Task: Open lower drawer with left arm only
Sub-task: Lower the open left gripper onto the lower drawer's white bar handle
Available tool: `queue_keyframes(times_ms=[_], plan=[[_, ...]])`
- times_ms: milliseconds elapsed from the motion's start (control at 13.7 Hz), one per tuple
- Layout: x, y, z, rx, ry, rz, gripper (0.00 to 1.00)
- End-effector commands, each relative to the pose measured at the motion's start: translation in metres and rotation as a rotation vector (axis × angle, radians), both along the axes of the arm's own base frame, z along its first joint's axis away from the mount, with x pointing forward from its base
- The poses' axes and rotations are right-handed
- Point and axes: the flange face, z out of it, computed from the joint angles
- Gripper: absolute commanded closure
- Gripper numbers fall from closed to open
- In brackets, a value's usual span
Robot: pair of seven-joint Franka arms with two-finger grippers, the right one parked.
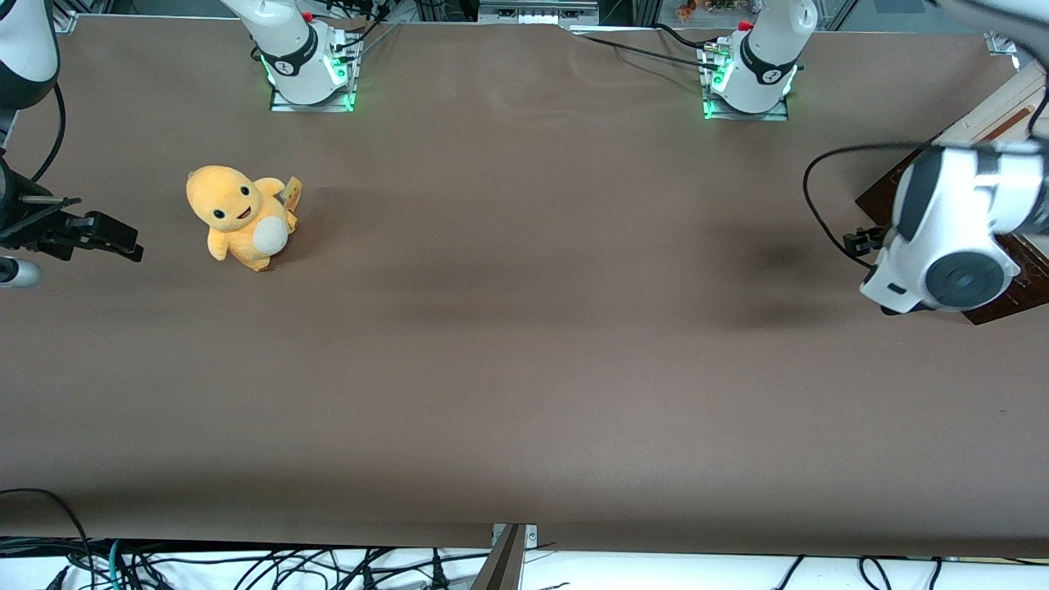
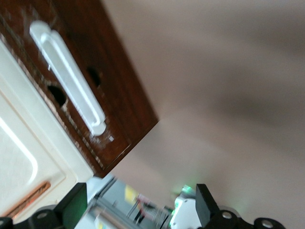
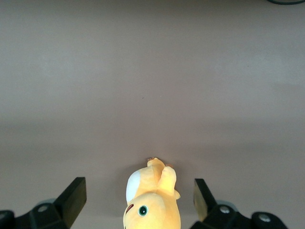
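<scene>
Right now your gripper stands wide open with nothing between its fingers, held in the air in front of the cabinet and clear of it. You see the lower drawer closed, its dark-brown front facing the wrist camera, and its silvery-white bar handle apart from the fingertips. Just above it sits the cabinet's cream top with its brown slot. From the front, your left arm hangs over the working arm's end of the counter, partly covering the cabinet. Toward the parked arm's end, a yellow plush toy lies on the counter.
</scene>
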Motion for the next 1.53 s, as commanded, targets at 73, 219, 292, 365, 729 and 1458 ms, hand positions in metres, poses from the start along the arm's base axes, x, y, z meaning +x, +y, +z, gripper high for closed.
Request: queue_keyframes(times_ms=[73, 219, 292, 365, 729, 1458], plan=[[0.003, 0.013, -0.055, 0.182, 0.127, -0.013, 0.0], [0.003, 0.028, -0.079, 0.275, 0.154, -0.027, 0.0], [0.002, 0.031, -0.095, 0.336, 0.165, -0.029, 0.0], [0.0, 0.036, -0.12, 0.422, 0.173, -0.021, 0.0], [-0.013, 0.052, -0.183, 0.779, 0.136, -0.042, 0.0], [-0.022, 0.128, -0.194, 0.849, 0.146, 0.019, 0.27]])
